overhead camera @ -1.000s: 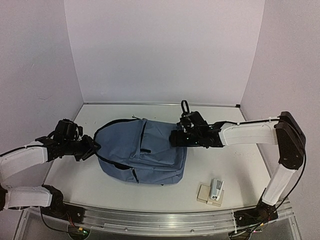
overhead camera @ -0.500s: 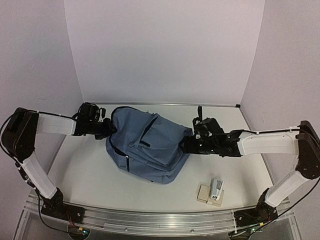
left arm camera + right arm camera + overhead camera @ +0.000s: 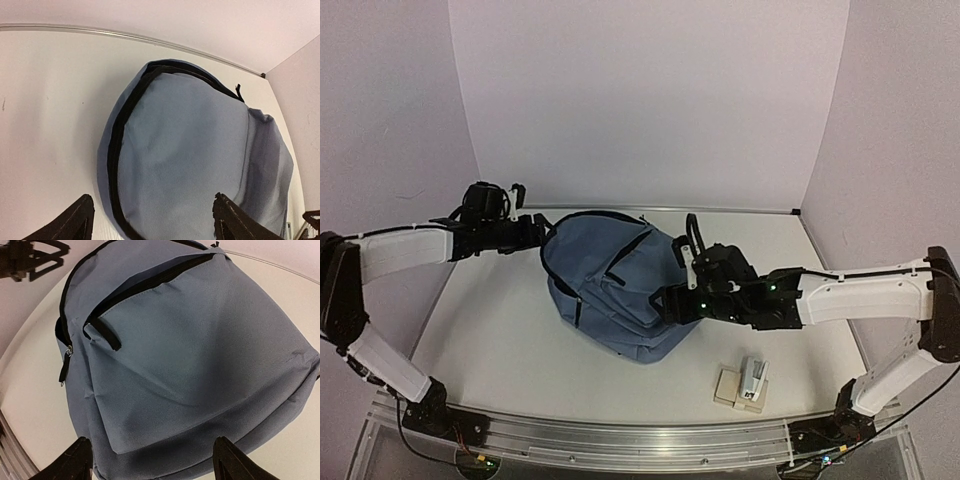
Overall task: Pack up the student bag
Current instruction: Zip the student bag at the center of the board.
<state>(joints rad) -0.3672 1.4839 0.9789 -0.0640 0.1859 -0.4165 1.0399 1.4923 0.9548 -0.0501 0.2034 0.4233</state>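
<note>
The student bag (image 3: 615, 285), slate-blue with dark zippers, lies in the middle of the table with its front pocket facing up. My left gripper (image 3: 533, 235) hovers at its back-left rim, open, and its fingertips (image 3: 81, 220) straddle the bag (image 3: 190, 150) without pinching it. My right gripper (image 3: 664, 304) is at the bag's near-right side, also open. It looks down on the front pocket (image 3: 200, 350), with nothing between its fingers (image 3: 229, 460). A dark zipper line (image 3: 145, 287) runs across the top of the pocket.
A small beige block with a grey and white stapler-like item (image 3: 746, 382) on it lies near the front right of the table. The white walls meet the table behind the bag. A metal rail (image 3: 640, 440) runs along the near edge.
My left arm swung from the front left round to the bag's back-left rim, where its gripper shut and then opened. The bag turned and bulged upward. My right gripper slid down the bag's right side.
</note>
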